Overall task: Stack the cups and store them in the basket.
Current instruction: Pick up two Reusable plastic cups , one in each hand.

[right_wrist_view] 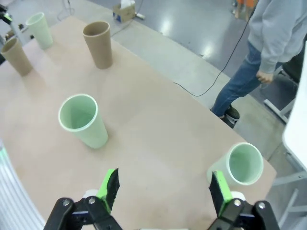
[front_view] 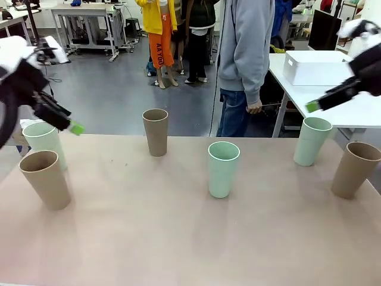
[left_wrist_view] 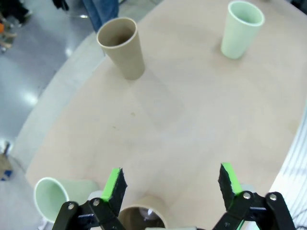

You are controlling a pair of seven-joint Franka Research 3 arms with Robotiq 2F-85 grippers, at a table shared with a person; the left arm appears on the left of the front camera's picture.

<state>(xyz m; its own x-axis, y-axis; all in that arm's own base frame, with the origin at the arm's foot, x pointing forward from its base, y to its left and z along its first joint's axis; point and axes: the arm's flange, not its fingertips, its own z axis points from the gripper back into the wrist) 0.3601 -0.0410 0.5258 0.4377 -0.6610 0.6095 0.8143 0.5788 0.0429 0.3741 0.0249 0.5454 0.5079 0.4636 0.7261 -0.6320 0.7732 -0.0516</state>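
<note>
Both open and empty, the left end effector (left_wrist_view: 171,181) hangs over the left tan cup (left_wrist_view: 142,216) and left mint cup (left_wrist_view: 52,197) at one worktop (front_view: 178,238) corner, the right end effector (right_wrist_view: 163,188) by the right mint cup (right_wrist_view: 243,165) near the edge, so any off-centre drop probably tips one overboard.

Front view: left arm (front_view: 18,65) enters at 9 o'clock, wrist held high, fingers (front_view: 56,116) slanting down toward 4 o'clock, green-tipped. Left wrist view: left jaws spread wide, nothing between, green pads (left_wrist_view: 114,182) well apart.

Front view: right arm (front_view: 366,71) enters at 3 o'clock, wrist high, fingers slanting down toward 8 o'clock. Right wrist view: right jaws spread wide, holding nothing.
</note>
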